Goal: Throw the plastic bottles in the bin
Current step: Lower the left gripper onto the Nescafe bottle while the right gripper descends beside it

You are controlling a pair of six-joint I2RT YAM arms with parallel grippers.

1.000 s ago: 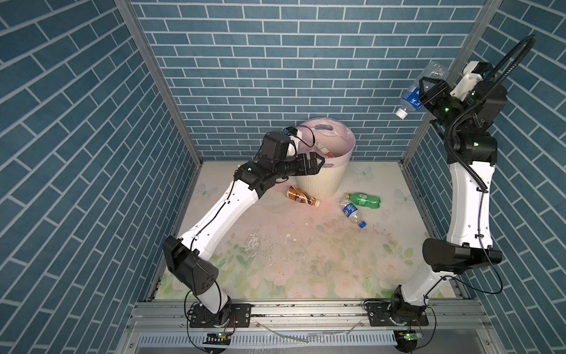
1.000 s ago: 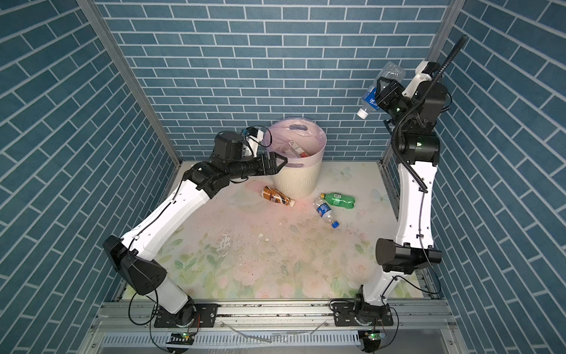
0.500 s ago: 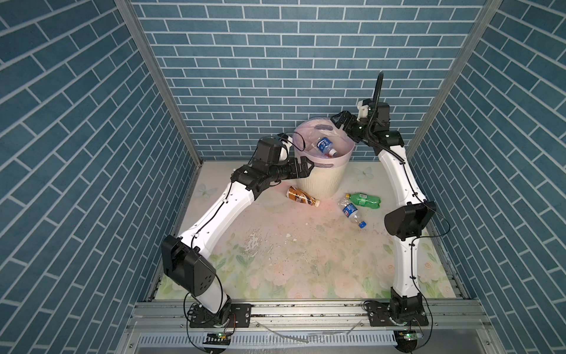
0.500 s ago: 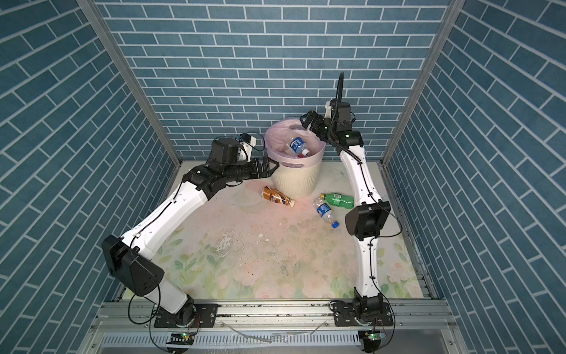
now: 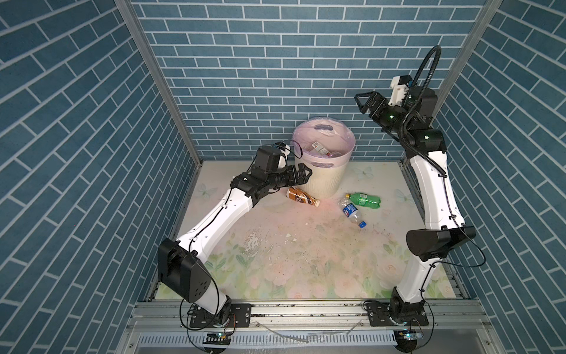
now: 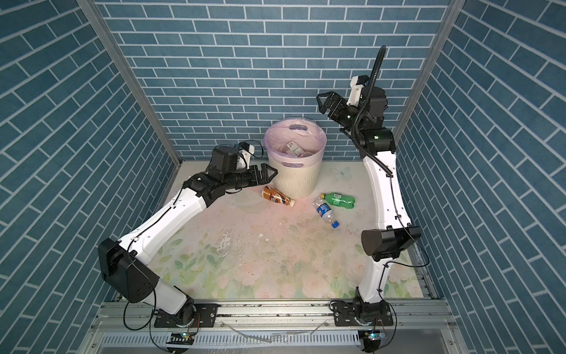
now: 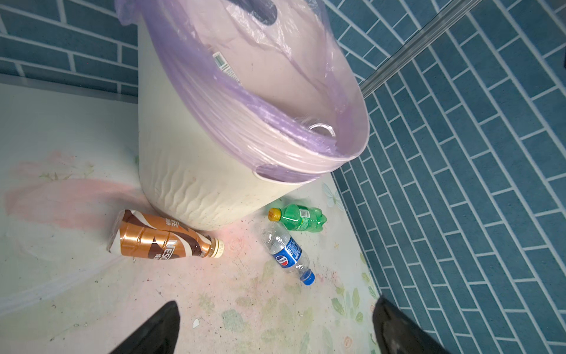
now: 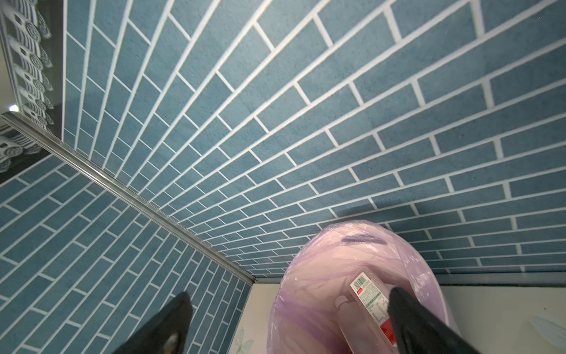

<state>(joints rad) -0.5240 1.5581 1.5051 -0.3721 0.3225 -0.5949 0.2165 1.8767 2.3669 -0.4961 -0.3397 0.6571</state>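
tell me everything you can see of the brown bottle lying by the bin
The brown bottle lies on its side on the floral mat, right beside the base of the bin; whether they touch is unclear. It looks plastic, wrapped in a glossy copper, brown and white sleeve with partial NESC lettering, cream cap on, its bottom end crumpled. Nothing grips it.

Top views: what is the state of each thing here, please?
Bin, upright, bag-lined, partly filled.
Brown bottle, lying on the table beside the bin.
Green bottle, lying down, capped.
Blue-label bottle, lying down, capped.
Left fingers, open, empty.
Right fingers, open, empty.
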